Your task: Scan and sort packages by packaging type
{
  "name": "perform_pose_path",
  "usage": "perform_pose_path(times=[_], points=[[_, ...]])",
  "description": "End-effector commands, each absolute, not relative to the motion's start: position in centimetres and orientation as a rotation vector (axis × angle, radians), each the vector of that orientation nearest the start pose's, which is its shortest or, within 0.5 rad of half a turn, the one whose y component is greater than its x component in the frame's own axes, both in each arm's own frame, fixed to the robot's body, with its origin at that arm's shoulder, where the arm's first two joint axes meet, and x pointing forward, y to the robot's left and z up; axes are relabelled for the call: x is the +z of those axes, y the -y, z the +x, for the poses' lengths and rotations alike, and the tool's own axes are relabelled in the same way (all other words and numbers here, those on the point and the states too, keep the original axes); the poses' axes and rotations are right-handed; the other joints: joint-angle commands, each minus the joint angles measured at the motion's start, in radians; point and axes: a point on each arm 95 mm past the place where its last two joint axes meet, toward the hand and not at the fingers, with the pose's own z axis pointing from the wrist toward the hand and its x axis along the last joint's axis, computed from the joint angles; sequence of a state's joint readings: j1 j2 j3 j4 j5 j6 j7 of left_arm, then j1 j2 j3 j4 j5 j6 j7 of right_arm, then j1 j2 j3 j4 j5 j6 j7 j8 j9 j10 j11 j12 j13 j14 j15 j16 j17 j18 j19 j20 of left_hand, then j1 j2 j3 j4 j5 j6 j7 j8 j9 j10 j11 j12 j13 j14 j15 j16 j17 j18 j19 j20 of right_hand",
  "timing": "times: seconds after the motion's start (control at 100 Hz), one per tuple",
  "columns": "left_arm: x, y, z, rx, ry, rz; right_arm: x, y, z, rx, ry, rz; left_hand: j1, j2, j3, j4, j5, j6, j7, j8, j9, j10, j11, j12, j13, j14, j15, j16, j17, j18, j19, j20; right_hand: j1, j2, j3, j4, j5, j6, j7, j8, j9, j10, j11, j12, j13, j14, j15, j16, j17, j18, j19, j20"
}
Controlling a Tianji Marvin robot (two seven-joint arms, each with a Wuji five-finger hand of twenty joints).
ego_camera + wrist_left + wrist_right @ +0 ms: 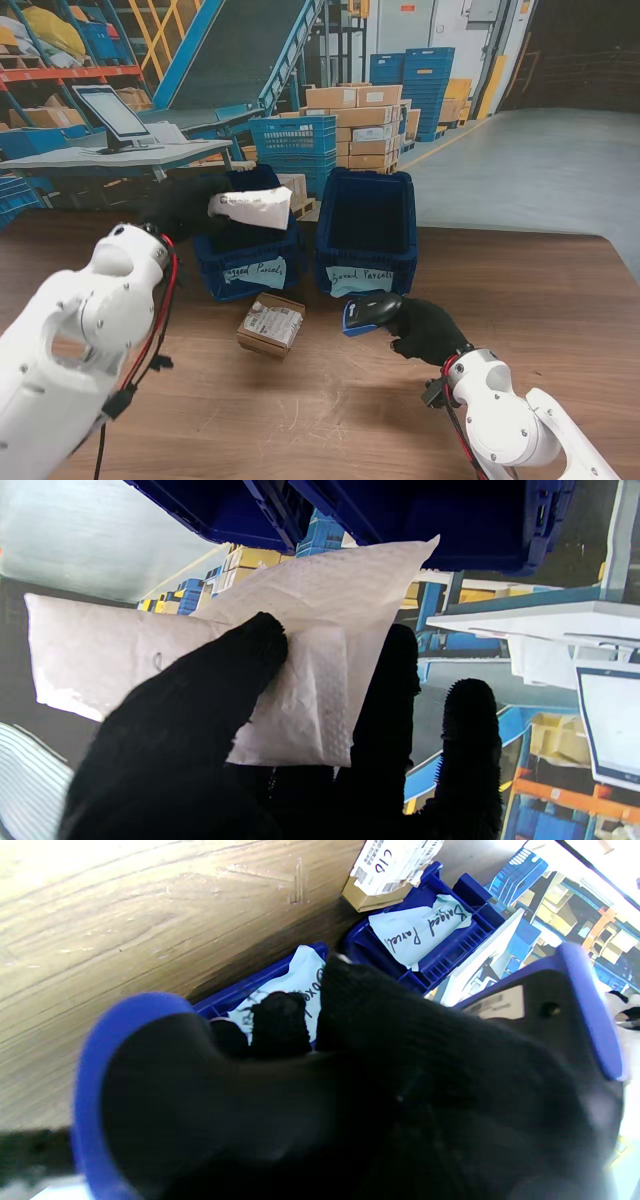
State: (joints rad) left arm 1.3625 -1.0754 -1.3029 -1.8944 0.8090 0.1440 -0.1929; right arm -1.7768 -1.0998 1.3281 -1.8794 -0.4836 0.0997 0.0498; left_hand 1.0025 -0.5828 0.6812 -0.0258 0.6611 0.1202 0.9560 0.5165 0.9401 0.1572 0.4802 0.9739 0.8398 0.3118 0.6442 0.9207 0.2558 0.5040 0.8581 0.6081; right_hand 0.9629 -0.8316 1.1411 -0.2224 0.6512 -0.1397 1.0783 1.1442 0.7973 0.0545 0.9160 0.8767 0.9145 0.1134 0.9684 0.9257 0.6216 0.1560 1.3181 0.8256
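Left hand (180, 208): in the upper left part of the stand view, in a black glove, closed on the white mailer (252, 207); in the left wrist view the fingers (240, 655) pinch the mailer (280, 670).
Mailer: held in the air over the left bin (245, 262), near the middle of the frame.
Left bin: dark blue, its paper label reads "Bagged Parcels".
Right bin (368, 232): just beside the left one, its label reads "Boxed Parcels".
Right hand (428, 330): lower middle of the frame, gripping the scanner (368, 310); the scanner (150, 1090) fills the right wrist view.
Box (271, 324): cardboard with a white label, on the table (560, 320) in front of the left bin.
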Motion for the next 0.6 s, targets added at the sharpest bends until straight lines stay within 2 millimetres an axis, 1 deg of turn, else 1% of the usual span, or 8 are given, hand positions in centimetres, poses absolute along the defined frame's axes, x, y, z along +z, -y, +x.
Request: perform_pose_path(times=[0.0, 0.3, 0.59], points=[[-13.7, 0.3, 44.7, -1.665, -1.242, -1.173, -29.3, -0.7, 35.0, -2.259, 1.489, -2.218, 0.054, 0.019, 0.054, -0.007, 0.012, -0.019, 0.055, 0.026, 0.045, 0.004, 0.036, 0.017, 0.03, 0.002, 0.03, 0.015, 0.006, 0.014, 0.034, 0.021, 0.085, 0.051, 0.097, 0.01, 0.069, -0.059, 0.041, 0.027, 0.013, -0.003, -0.006, 0.007, 0.026, 0.016, 0.009, 0.012, 0.016, -0.006, 0.03, 0.022], [-14.6, -0.5, 48.5, -1.596, -1.262, -1.276, -29.5, -0.5, 34.9, -2.246, 1.479, -2.223, 0.055, 0.019, 0.054, -0.01, 0.012, -0.022, 0.056, 0.025, 0.045, 0.002, 0.035, 0.017, 0.028, 0.0, 0.026, 0.017, 0.004, 0.009, 0.031, 0.02, 0.085, 0.051, 0.097, 0.009, 0.069, -0.059, 0.041, 0.027, 0.014, -0.002, -0.007, 0.007, 0.025, 0.016, 0.008, 0.013, 0.015, -0.005, 0.029, 0.022], [-15.8, -1.4, 51.4, -1.52, -1.29, -1.377, -29.6, -0.1, 34.5, -2.238, 1.464, -2.238, 0.056, 0.019, 0.052, -0.013, 0.012, -0.024, 0.058, 0.022, 0.045, 0.001, 0.033, 0.016, 0.027, 0.0, 0.021, 0.019, 0.0, 0.008, 0.026, 0.02, 0.085, 0.051, 0.097, 0.009, 0.069, -0.059, 0.041, 0.027, 0.015, -0.002, -0.007, 0.008, 0.026, 0.018, 0.008, 0.013, 0.016, -0.004, 0.03, 0.023]])
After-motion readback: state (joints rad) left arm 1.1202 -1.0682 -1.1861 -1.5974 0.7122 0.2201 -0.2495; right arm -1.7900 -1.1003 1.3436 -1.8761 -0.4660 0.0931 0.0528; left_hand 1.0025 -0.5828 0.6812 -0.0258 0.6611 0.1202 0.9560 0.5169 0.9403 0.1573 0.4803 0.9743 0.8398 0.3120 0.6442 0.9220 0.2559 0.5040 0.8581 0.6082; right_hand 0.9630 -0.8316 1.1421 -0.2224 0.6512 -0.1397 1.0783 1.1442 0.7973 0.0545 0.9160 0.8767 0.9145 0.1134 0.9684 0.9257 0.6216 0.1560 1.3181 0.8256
